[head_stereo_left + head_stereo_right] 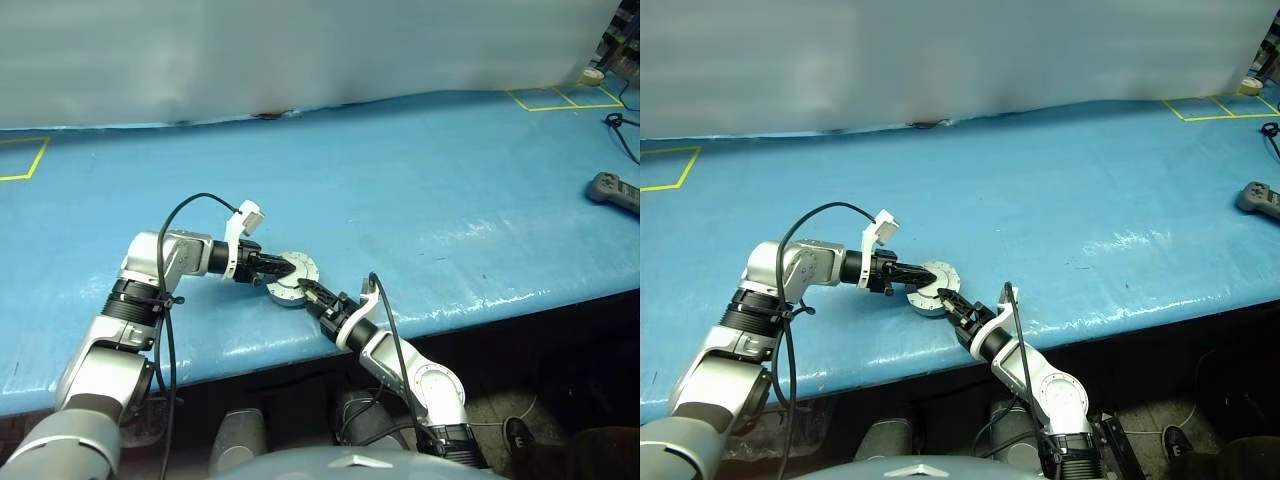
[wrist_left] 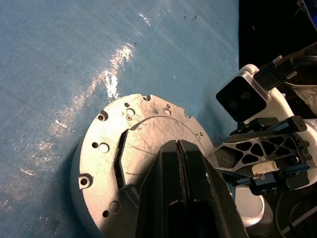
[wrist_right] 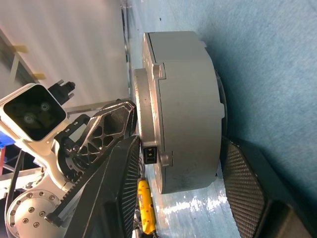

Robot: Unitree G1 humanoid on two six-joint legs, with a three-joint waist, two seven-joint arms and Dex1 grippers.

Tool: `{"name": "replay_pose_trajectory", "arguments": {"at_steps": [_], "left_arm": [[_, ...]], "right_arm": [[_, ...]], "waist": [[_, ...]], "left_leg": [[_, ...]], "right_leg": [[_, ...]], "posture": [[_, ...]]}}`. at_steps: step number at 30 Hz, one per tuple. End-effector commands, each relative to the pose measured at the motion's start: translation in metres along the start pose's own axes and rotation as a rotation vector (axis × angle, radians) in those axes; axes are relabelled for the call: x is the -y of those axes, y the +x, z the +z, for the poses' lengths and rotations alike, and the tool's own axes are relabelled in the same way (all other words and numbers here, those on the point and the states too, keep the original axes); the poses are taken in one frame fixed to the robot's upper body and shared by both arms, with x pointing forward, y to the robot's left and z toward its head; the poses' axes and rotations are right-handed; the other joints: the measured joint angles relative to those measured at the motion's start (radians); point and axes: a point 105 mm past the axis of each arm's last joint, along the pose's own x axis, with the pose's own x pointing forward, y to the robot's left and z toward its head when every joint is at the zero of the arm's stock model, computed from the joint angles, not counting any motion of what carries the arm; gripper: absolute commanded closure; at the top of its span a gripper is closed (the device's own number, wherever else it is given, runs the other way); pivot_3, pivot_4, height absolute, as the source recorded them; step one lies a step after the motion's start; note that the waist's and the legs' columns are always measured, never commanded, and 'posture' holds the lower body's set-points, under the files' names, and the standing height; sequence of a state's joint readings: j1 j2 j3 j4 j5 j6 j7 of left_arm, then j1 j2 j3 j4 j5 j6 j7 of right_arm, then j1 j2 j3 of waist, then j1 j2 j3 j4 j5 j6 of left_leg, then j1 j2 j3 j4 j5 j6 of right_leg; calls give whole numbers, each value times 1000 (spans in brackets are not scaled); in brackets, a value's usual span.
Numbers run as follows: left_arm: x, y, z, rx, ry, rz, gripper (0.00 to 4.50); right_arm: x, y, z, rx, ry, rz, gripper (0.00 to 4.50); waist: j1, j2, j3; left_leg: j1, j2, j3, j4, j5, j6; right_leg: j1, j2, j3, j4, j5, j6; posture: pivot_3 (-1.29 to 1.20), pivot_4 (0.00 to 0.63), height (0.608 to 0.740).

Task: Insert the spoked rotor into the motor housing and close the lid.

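The motor housing (image 1: 286,294) lies on the blue table (image 1: 420,190) near its front edge, with the lid (image 1: 299,267) sitting flat on top of it. My left gripper (image 1: 284,267) is shut, and its tips rest on the lid's plain scratched face (image 2: 143,136). From the front edge my right gripper (image 1: 308,290) reaches in. In the right wrist view its fingers (image 3: 121,163) clamp the stack between lid and underside, across the housing wall (image 3: 188,99). The spoked rotor is hidden.
The table's front edge (image 1: 470,310) runs just behind the right wrist. A grey handheld controller (image 1: 612,190) lies at the far right. Yellow tape squares (image 1: 560,98) mark the back corners, and a pale sheet hangs behind the table.
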State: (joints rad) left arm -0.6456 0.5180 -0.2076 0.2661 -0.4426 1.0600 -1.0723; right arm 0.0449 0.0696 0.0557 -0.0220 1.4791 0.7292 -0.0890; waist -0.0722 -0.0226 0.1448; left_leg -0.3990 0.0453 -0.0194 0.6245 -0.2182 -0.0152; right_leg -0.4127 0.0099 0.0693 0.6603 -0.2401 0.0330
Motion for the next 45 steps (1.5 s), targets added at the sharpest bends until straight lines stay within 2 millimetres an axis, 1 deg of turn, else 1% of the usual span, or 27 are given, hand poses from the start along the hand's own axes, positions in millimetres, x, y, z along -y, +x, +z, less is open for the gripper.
{"name": "replay_pose_trajectory", "arguments": {"at_steps": [1, 10, 15, 17, 22, 27, 35, 45], "left_arm": [[-7, -1, -8, -2, -47, 36, 4500], [-5, -12, 21, 186, -73, 25, 4500], [-4, -26, 44, 375, -119, 9, 4500], [-4, -31, 48, 435, -140, 9, 4500], [-2, -40, 54, 578, -197, 2, 4500], [-3, -48, 50, 730, -287, 10, 4500], [4, -53, 38, 920, -416, -11, 4500], [11, -52, 8, 1097, -601, -32, 4500]], "right_arm": [[-39, 15, -6, 16, 49, 163, 2410], [-36, 10, 2, 51, 53, 155, 2410], [-34, 7, 6, 75, 57, 154, 2410], [-33, 6, 8, 85, 61, 154, 2410], [-34, 5, 9, 95, 64, 162, 2410], [-37, 4, 11, 105, 69, 182, 2410], [-44, 2, 13, 114, 76, 232, 2410], [-61, -2, 21, 148, 82, 326, 2411]], "waist": [[1, 0, 0], [4, 1, 3], [8, 2, 3], [9, 2, 3], [11, 2, 3], [12, 2, 3], [14, 1, 3], [14, 1, 3]], "left_leg": [[0, 0, 0, 0, 0, 0], [-5, 0, 0, 0, 0, 0], [-12, 0, -1, 2, 0, 0], [-15, -1, -1, 3, 0, 0], [-15, -1, -1, 3, 0, 0], [-16, -1, -1, 4, 0, 0], [-16, -1, -1, 5, 0, 0], [-16, -2, -1, 6, 0, 0]], "right_leg": [[0, 0, 0, 0, 0, 0], [-3, 0, -1, 0, 0, 1], [-9, 0, -2, 0, 4, 8], [-12, 0, -2, 0, 5, 9], [-12, 0, -2, 0, 6, 9], [-12, 0, -2, 0, 6, 9], [-12, 0, -2, 0, 6, 10], [-11, 0, -2, 0, 6, 10]], "posture": [[0, 150, 740], [0, 150, 740], [0, 150, 740], [0, 150, 740], [0, 150, 740], [0, 150, 740], [0, 150, 740], [0, 150, 740]]}}
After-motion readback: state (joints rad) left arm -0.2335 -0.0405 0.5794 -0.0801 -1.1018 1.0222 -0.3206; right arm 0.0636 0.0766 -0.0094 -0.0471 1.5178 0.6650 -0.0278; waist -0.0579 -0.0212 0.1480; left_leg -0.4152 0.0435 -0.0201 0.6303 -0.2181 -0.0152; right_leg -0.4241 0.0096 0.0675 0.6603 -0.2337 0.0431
